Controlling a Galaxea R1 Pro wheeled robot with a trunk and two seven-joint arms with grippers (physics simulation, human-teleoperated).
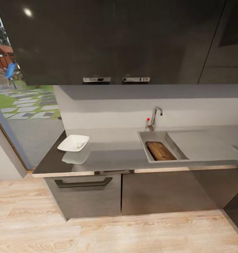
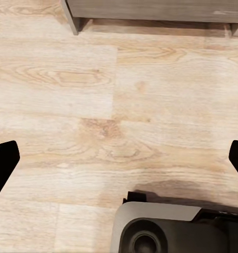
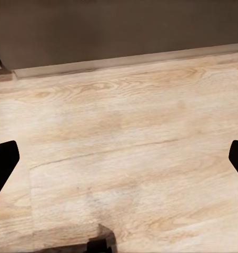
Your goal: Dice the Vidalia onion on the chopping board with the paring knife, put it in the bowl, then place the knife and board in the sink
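You are standing back from the counter with most of the job apparently done. The chopping board (image 1: 160, 150) already lies in the sink (image 1: 146, 147), leaning across the basin, and the bowl (image 1: 73, 143) sits on the countertop (image 1: 108, 156) well to the left with pale bits inside — probably the diced onion, though the head view is too soft to be sure. The knife I can't make out anywhere; it may be in the basin beside or under the board, so check that before you call it finished.

Both arms hang low, pointed at the wooden floor (image 2: 98, 105). The left gripper (image 2: 119, 161) has its two fingertips at the far edges of its wrist view, spread wide with nothing between them; the right gripper (image 3: 119, 161) is the same — fully apart and empty.

If the knife is still out, the next move calls for rolling closer, raising an arm over the counter edge and finding the red handle first. Around you: the tap (image 1: 155, 117) with its red knob stands behind the basin, the drainboard (image 1: 203, 144) runs off to the right, dark wall cupboards (image 1: 115, 38) hang overhead, and a drawer handle (image 1: 83, 182) juts from the base unit below the bowl. The counter's front edge is what the arms must clear.
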